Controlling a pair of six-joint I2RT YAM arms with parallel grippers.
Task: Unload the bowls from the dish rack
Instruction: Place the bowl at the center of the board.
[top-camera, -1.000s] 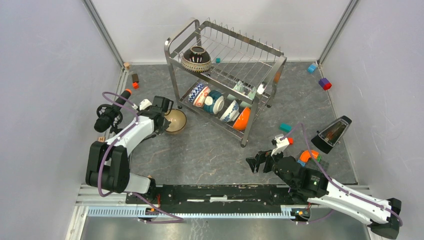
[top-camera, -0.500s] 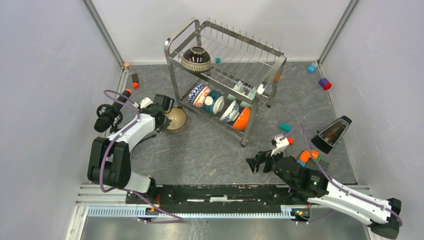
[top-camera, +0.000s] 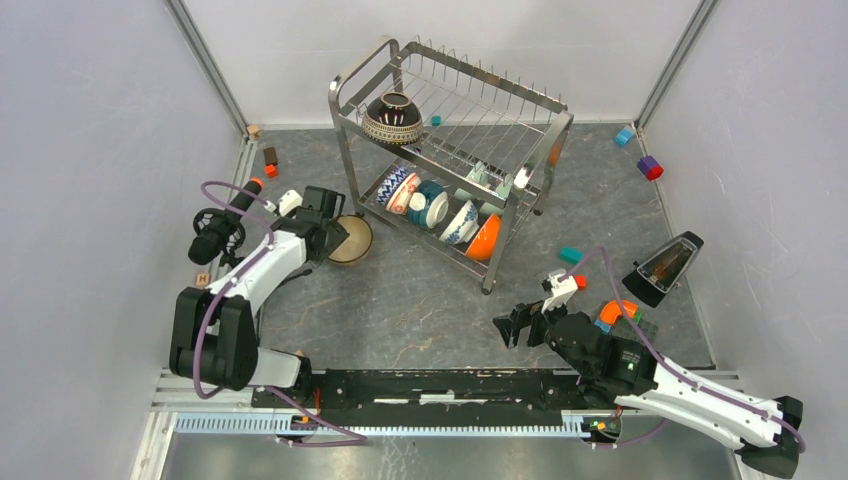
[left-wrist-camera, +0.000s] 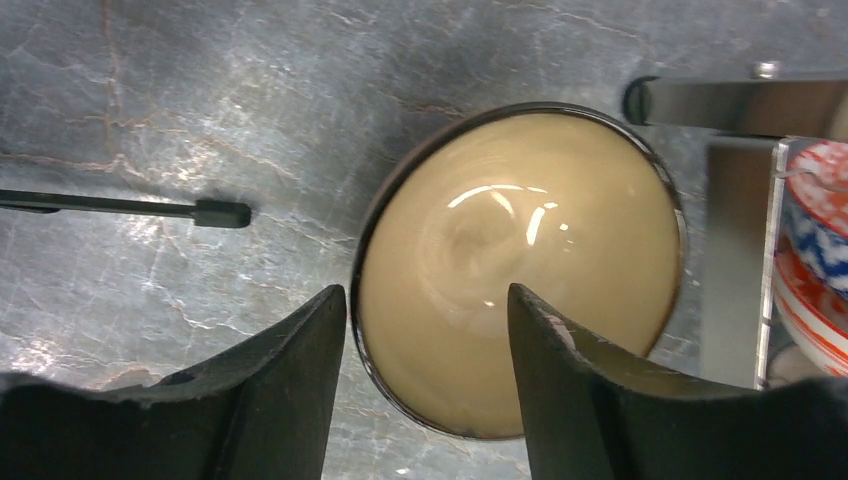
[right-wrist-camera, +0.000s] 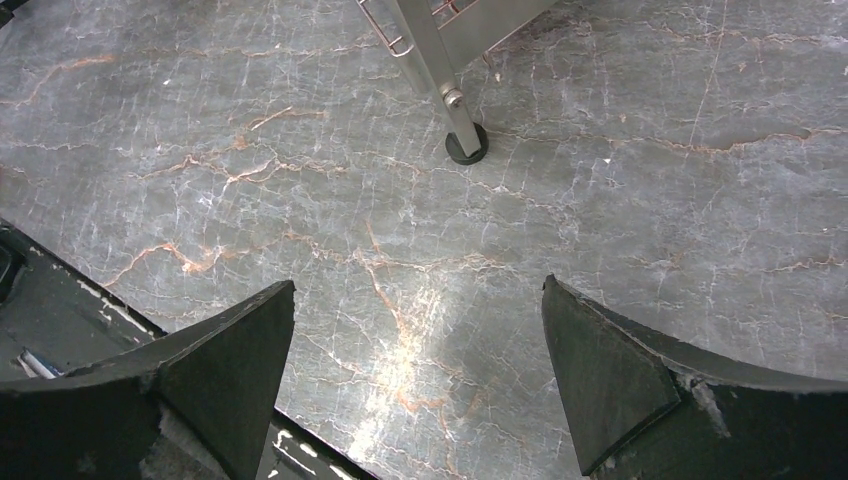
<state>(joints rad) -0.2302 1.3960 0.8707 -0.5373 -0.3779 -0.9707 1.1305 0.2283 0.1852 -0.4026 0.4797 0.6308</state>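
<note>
- L arm: the wrist has edged a touch further from its base vs 1 s ago. The left gripper (top-camera: 333, 228) now covers more of the brown bowl (top-camera: 354, 241). The bowl itself has barely shifted, if at all.
- R arm, dish rack (top-camera: 450, 140) & its load: no change over the same sec.
- Left gripper: jaws parted, clamping nothing. Wrist cam shows one finger (left-wrist-camera: 290, 390) just outside the bowl's rim and the other over its inside, w/ a stretch of rim in the gap. Contact: can't tell.
- Brown bowl: upright on the grey marbled table (top-camera: 400, 300), directly under & ahead of the L fingers. It has a thin dark glossy rim and a plain cream interior w/ light glints.
- Just past the bowl, on the right of the L wrist view, is a rack leg. A red-and-blue patterned bowl (left-wrist-camera: 815, 250) stands on edge there in the lower tier.
- Rest of rack, beyond the L gripper: dark upturned bowl (top-camera: 392, 118) on the upper tier. Below, on edge in a row: teal-and-white bowl (top-camera: 430, 203), blue-and-white bowl (top-camera: 460, 222), orange bowl (top-camera: 484, 238).
- Right gripper (top-camera: 515, 325): wide open, holding nothing, over bare table. The rack foot (right-wrist-camera: 466, 148) is ahead of its fingers, and it sits well apart from every bowl.
</note>
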